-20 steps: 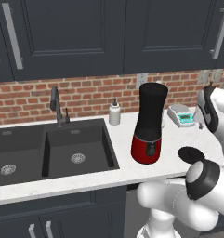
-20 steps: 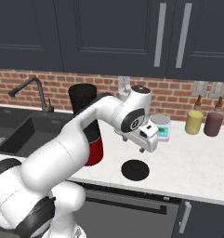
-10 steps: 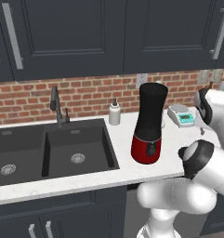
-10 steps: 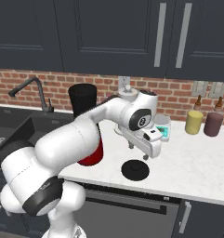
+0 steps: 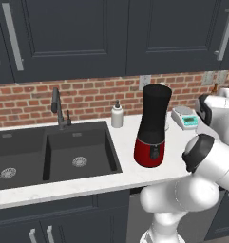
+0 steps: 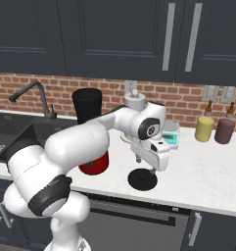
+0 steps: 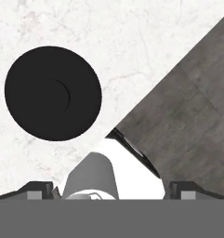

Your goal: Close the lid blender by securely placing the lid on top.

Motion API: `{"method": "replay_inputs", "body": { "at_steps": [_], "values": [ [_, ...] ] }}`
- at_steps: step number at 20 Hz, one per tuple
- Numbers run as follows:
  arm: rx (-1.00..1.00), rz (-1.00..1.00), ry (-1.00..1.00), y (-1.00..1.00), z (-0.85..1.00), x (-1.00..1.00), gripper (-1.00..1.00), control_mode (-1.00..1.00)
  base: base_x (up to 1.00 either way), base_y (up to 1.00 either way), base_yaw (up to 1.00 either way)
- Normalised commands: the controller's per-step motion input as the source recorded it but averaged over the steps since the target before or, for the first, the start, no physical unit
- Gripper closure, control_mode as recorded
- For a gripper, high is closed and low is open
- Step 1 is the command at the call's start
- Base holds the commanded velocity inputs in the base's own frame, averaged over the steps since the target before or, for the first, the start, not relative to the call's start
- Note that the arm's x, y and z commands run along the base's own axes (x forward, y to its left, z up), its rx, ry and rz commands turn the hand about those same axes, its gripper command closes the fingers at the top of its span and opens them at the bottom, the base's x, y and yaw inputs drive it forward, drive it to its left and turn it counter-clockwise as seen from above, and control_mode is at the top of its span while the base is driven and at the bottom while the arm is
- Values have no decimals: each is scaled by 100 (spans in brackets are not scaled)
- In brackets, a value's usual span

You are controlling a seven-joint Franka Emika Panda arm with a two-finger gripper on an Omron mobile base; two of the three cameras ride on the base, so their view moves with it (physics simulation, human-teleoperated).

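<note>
The blender [image 5: 152, 125], a black jar on a glossy red base, stands uncovered on the white counter; in the right base view the blender [image 6: 88, 106] is partly behind my arm. The lid [image 6: 142, 179], a flat round black cap, lies on the counter to the blender's right, near the front edge. My gripper [image 6: 145, 165] hangs just above the lid, pointing down. In the hand view the lid [image 7: 53, 93] sits up and to the left of centre, and my gripper [image 7: 112, 189] is open with its fingertips [image 7: 39, 188] wide apart and nothing between them.
A black sink [image 5: 78, 152] with a faucet [image 5: 59, 109] lies left of the blender, with a white soap bottle [image 5: 117, 115] behind. A small white-and-teal scale [image 6: 171, 137] stands near the wall. A yellow jar [image 6: 204, 129] and a dark red jar [image 6: 224, 131] stand far right. The counter's front edge [image 7: 146, 90] is close to the lid.
My arm's elbow has swung across the left base view and now covers the lid there. The hand has sunk slightly over the lid. Blender and lid have not moved.
</note>
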Motion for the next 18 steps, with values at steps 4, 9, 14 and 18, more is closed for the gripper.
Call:
{"method": "replay_inputs", "body": {
  "at_steps": [4, 9, 14, 18],
  "values": [
    [0, -3, 2, 0, -24, 0, -100, -100, 0, 0, 0],
    [0, -1, 1, 0, -31, 0, -100, -100, 0, 0, 0],
    [1, 0, 0, 0, -31, 0, -100, -100, 0, 0, 0],
    [1, 0, 0, 11, -24, 0, -100, -100, 0, 0, 0]
  ]
}}
